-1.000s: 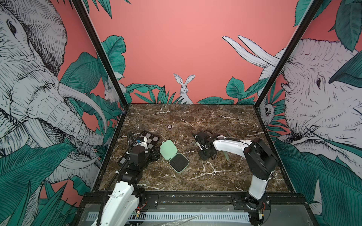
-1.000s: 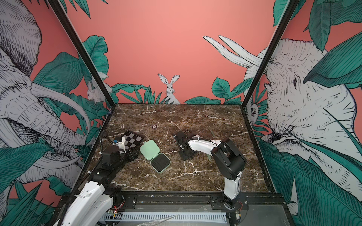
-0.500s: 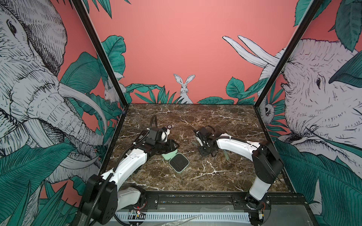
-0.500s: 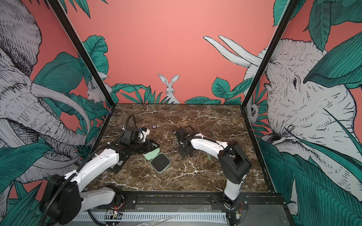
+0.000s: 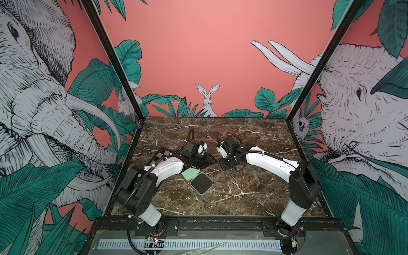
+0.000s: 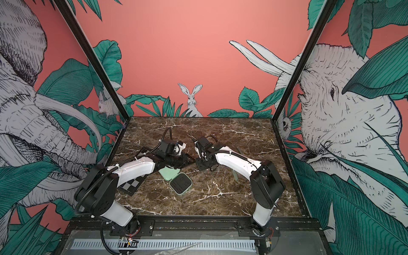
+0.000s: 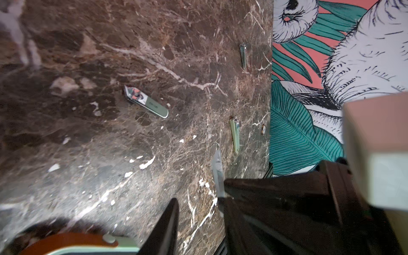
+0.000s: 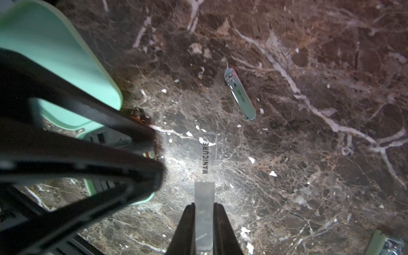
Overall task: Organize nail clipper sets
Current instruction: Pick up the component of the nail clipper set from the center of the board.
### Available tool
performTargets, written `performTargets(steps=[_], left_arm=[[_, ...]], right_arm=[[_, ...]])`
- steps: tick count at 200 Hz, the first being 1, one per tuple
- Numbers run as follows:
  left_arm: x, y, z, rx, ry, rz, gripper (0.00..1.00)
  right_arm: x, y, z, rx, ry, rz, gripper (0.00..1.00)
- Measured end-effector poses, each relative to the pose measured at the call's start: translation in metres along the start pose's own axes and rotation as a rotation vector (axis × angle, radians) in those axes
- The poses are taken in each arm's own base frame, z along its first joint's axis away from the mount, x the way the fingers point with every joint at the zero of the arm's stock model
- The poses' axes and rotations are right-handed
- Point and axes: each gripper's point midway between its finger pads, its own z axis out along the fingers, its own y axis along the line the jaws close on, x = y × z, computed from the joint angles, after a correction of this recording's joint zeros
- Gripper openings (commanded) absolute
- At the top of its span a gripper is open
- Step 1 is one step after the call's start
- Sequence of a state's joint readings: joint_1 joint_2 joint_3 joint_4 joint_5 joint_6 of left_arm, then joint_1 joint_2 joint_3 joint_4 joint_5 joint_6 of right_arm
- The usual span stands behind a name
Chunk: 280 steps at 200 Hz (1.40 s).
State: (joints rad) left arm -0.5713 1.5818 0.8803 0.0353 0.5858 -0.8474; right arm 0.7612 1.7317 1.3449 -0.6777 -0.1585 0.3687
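Case (image 5: 199, 184): sat open on table (image 5: 254, 136) (dark insert showing). Just beside case, found left gripper (image 5: 208, 162), jaws partly apart, empty. Near case too, found right gripper (image 8: 204, 207) pinching file (image 8: 204, 194); well apart from case, loose clipper (image 8: 240, 95).

A coral-pink back wall (image 5: 198, 44) with a painted rabbit (image 5: 207, 99) and elephant-and-leaf side walls (image 5: 44, 110) enclose a brown marble tabletop (image 5: 254, 132).

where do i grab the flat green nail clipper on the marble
Grip the flat nail clipper across its narrow width, midway along the green lever, coming straight down from above. It lies flat on the marble table with clear space around it, so probably only its long edges offer opposing faces.
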Motion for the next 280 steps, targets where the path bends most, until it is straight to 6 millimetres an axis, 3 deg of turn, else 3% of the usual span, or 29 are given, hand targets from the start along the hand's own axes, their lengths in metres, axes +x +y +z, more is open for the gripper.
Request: performTargets(steps=[48,89,129,138,154,180,205,239,258,280], left_arm=[[-0.015,-0.019,0.002,0.048,-0.037,0.023,0.28],[-0.017,-0.019,0.007,0.066,-0.030,0.010,0.19],[-0.015,-0.023,0.008,0.090,-0.014,0.006,0.00],[-0.015,-0.024,0.008,0.092,-0.014,0.007,0.00],[-0.014,-0.025,0.008,0.098,-0.009,0.009,0.00],[-0.015,-0.030,0.005,0.128,-0.002,0.023,0.00],[-0.025,-0.042,-0.014,0.230,-0.020,0.056,0.00],[-0.058,-0.065,-0.074,0.378,-0.117,0.138,0.00],[-0.059,-0.093,-0.102,0.453,-0.124,0.227,0.00],[-0.052,-0.127,-0.124,0.535,-0.101,0.324,0.00]], right_arm=[[-0.006,0.012,-0.008,-0.060,-0.016,0.016,0.15],[-0.005,0.019,-0.010,-0.096,-0.014,0.031,0.15],[-0.008,0.023,-0.016,-0.119,-0.028,0.039,0.16],[-0.008,0.023,-0.016,-0.121,-0.027,0.040,0.21],[-0.009,0.024,-0.017,-0.128,-0.031,0.043,0.41],[-0.013,0.026,-0.026,-0.138,-0.064,0.029,0.52],[-0.012,0.031,-0.057,-0.187,-0.151,0.013,0.53],[-0.021,0.041,-0.122,-0.354,-0.306,0.008,0.52],[-0.031,0.050,-0.156,-0.463,-0.393,0.009,0.43],[-0.037,0.070,-0.180,-0.594,-0.435,-0.011,0.36]])
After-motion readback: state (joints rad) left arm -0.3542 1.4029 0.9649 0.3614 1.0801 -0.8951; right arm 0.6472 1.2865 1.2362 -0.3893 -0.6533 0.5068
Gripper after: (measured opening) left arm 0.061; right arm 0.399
